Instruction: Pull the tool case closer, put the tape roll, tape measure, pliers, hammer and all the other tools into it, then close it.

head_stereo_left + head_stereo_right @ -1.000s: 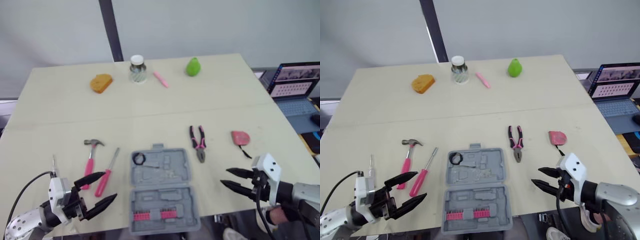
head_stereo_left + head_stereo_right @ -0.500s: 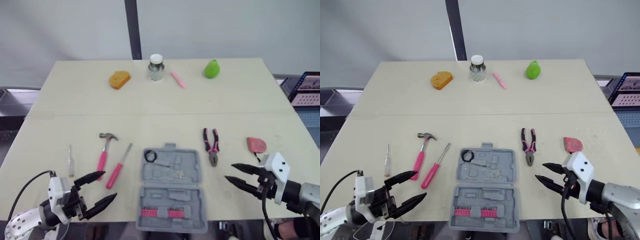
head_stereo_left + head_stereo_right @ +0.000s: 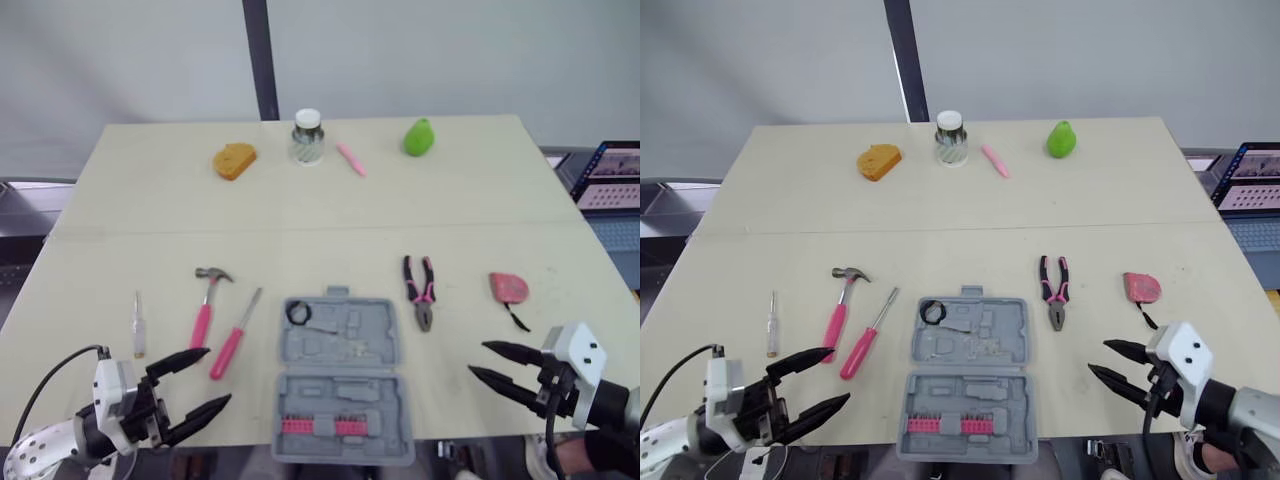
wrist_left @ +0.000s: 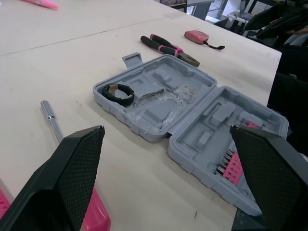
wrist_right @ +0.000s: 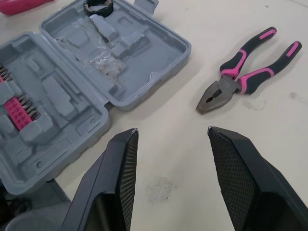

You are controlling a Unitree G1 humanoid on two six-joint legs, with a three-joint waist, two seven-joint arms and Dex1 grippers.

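The grey tool case (image 3: 342, 375) lies open at the table's near edge, with the black tape roll (image 3: 300, 313) in its far half and pink bits in its near half. Pink-handled pliers (image 3: 420, 295) and a red tape measure (image 3: 508, 288) lie to its right. To its left lie the hammer (image 3: 205, 305), a pink screwdriver (image 3: 235, 335) and a small pale screwdriver (image 3: 138, 322). My left gripper (image 3: 217, 377) hovers open left of the case, near the pink screwdriver. My right gripper (image 3: 478, 359) is open right of the case, nearer than the pliers (image 5: 245, 72).
Along the far edge sit an orange sponge-like piece (image 3: 234, 160), a glass jar (image 3: 307, 137), a pink marker (image 3: 350, 158) and a green pear (image 3: 417, 136). A laptop (image 3: 612, 170) stands off the table's right side. A dark pole (image 3: 257, 60) rises behind the table.
The head camera has shifted, so the whole scene slid. Both grippers stay open by the case; the right one sits slightly nearer the front edge. No tool has moved.
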